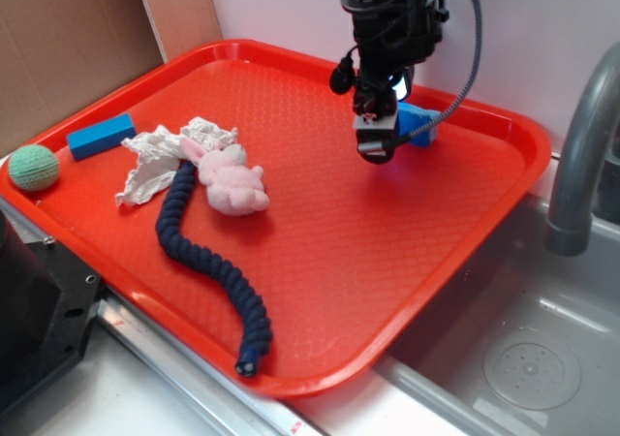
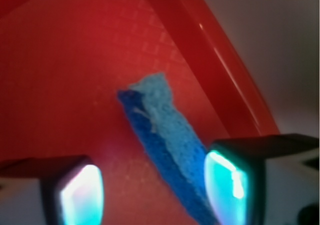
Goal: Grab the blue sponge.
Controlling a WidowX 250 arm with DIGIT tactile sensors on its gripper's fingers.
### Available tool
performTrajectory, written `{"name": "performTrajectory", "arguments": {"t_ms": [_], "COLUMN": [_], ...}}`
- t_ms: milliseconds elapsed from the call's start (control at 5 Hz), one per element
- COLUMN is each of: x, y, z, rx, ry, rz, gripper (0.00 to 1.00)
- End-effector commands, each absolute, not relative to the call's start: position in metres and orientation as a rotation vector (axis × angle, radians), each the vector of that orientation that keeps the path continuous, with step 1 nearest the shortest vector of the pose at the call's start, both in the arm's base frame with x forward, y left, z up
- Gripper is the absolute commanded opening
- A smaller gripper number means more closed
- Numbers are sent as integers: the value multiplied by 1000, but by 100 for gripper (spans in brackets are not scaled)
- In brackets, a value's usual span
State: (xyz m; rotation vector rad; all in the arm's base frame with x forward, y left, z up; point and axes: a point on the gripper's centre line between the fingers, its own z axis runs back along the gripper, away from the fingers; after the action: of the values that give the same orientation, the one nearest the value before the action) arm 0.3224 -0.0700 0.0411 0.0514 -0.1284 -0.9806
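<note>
Right now the gripper point(image 1: 380, 134) hangs with jaws released over the blue sponge point(image 2: 167, 145), which lies near the far rim of the red tray point(image 1: 484, 233). Likely risk: the sponge sits off-centre beside one finger point(image 2: 227, 185), so closing could nudge it aside.

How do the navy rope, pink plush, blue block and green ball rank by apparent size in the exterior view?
1. Navy rope, clearly the largest.
2. Pink plush.
3. Blue block and green ball: too close to rank; the block is longer, the ball rounder.
</note>
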Motion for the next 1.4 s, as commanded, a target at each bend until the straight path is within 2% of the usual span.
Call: {"name": "performTrajectory", "arguments": {"t_ms": [0,200,400,600,800,1000,1200], "x": [271,250,253,266,278,278,274], "y": [-22,-19,-22,-20,-21,-24,-23], "z": [71,83,97,108,91,67,42], "rx": [99,118,113,56,-12,-9,24], "ry": [-90,-77,-79,-97,-125,-83,-11], "rz": [-833,-838,-819,-873,-919,-957,-955], "gripper": [0,0,100,100,100,100,100]}}
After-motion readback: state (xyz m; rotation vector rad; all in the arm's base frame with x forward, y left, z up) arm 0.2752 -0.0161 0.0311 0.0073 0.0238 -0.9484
